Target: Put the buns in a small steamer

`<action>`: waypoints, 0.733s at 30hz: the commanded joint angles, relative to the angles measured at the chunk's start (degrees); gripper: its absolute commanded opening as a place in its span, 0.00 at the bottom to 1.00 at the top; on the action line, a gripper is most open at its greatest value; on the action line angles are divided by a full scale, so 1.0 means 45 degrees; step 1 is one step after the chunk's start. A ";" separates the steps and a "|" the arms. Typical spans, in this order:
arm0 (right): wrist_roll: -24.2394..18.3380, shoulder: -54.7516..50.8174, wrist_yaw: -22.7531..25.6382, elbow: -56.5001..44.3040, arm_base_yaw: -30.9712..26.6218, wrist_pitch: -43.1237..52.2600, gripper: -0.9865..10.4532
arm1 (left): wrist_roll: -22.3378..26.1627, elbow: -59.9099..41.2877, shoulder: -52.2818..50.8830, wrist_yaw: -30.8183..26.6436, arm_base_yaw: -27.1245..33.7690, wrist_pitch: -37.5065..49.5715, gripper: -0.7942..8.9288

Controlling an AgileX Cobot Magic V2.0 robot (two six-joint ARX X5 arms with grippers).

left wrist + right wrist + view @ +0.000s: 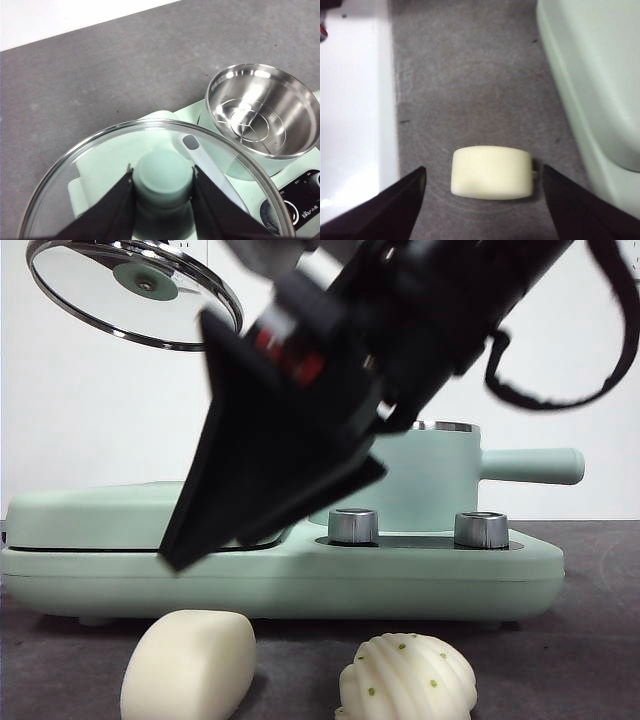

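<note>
- Front view: The right gripper, large and dark, slants down from the upper right, its black jaws pointing toward the smooth bun on the grey table. The ridged bun, flecked with green dots, lies just beside the smooth one, apart from it. Behind both stands the mint-green appliance base, with the small steamer set at its right, its long handle pointing right. High at upper left the glass lid hangs tilted in the air.
- Left wrist view: The left gripper is clamped on the lid knob, holding the lid above the base. The steamer's steel bowl stands uncovered and empty, off to one side of the lid.
- Right wrist view: The right gripper's jaws stand wide apart, one on each side of the smooth bun, neither touching it. The bun rests on the table near the appliance's green edge.
- Judgement: The step in hand appears to be grasping the smooth bun. It would go best with the jaws lowered evenly around the bun's middle and closed gently, since the soft dough may squash or slip, while the lid is held clear of the pot's mouth.
</note>
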 commanded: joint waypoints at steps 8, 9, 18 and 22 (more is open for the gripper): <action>0.0131 0.1637 0.1637 0.0248 0.0699 0.1069 0.47 | -0.0087 0.0209 -0.0044 -0.0019 0.0000 0.0335 0.09; 0.0136 0.1768 0.1617 0.0248 0.0699 0.1117 0.47 | -0.0083 0.0209 -0.0044 -0.0019 0.0000 0.0335 0.09; 0.0457 0.2200 0.1603 0.0248 0.0840 0.1117 0.45 | -0.0053 0.0209 -0.0044 -0.0019 0.0000 0.0335 0.09; 0.0811 0.2200 0.1627 0.0248 0.0879 0.1117 0.35 | -0.0053 0.0209 -0.0044 -0.0019 0.0000 0.0330 0.09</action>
